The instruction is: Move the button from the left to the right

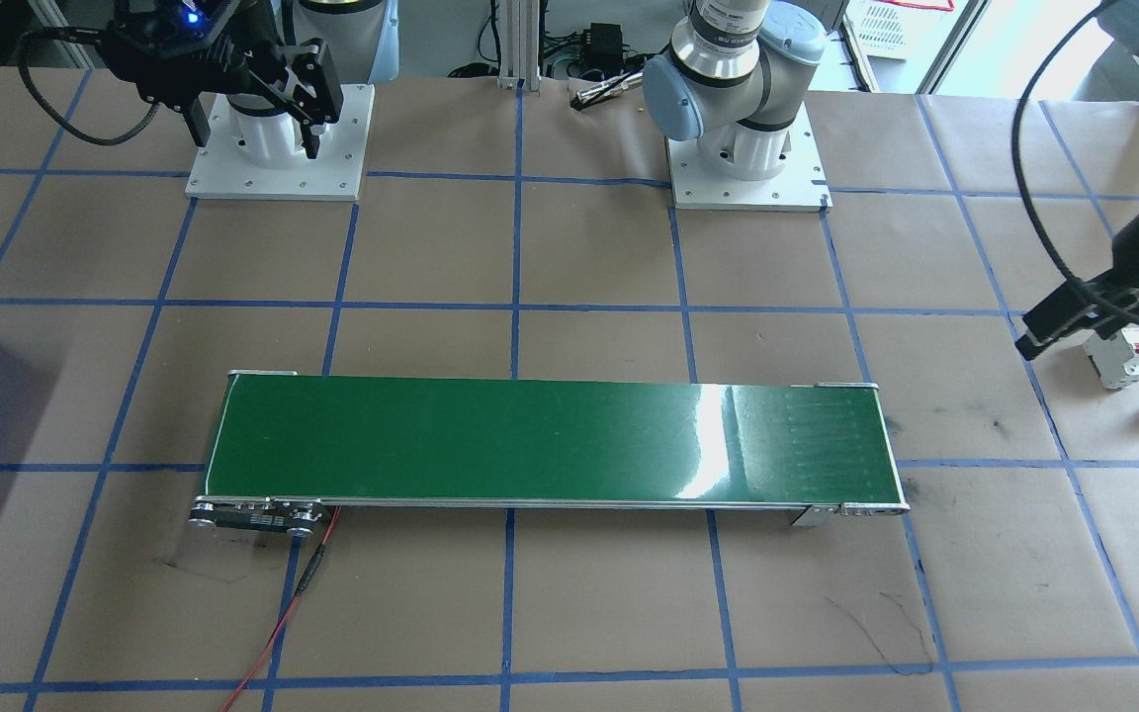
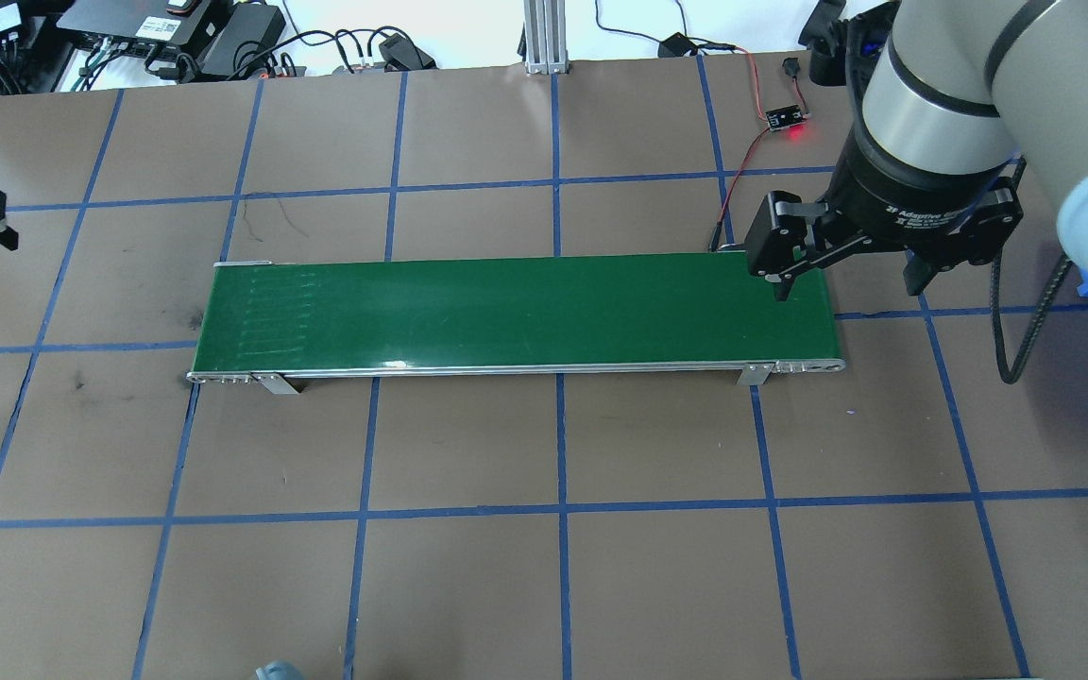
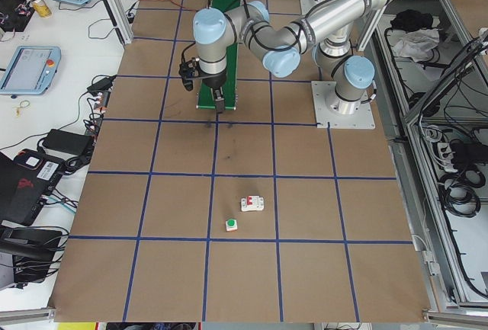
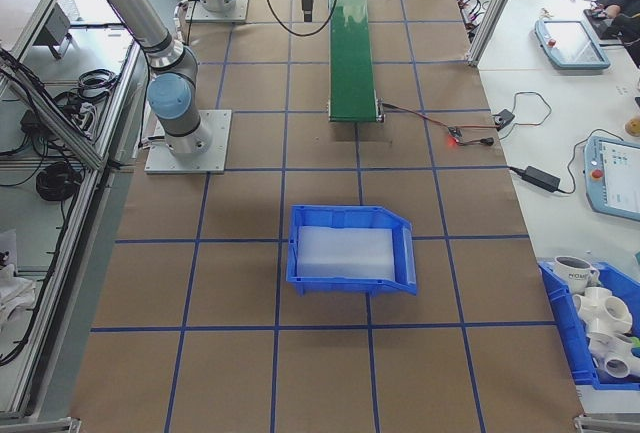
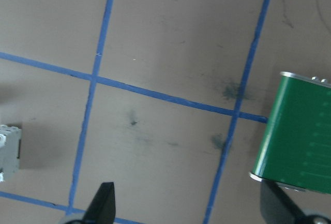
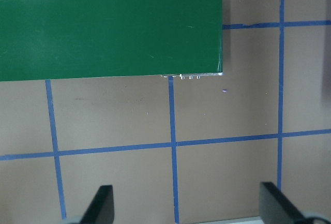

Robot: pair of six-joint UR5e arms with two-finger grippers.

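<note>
Button (image 3: pixel 232 225) lay ungrasped at lower centre; left gripper (image 5: pixel 189 208) and right gripper (image 6: pixel 189 206) gaped empty, transfer unstarted.

brown table (image 2: pixel 468 586), blue tape grid (image 2: pixel 560 444).

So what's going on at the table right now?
Nothing is held yet. The button lies on the paper beside the circuit breaker, off the robot's left end of the green conveyor. The left gripper is open above the table between the belt's end and those parts, not touching them. The right gripper hangs open beside the belt's other end. The blue bin sits beyond that end, with no part visible inside.
</note>
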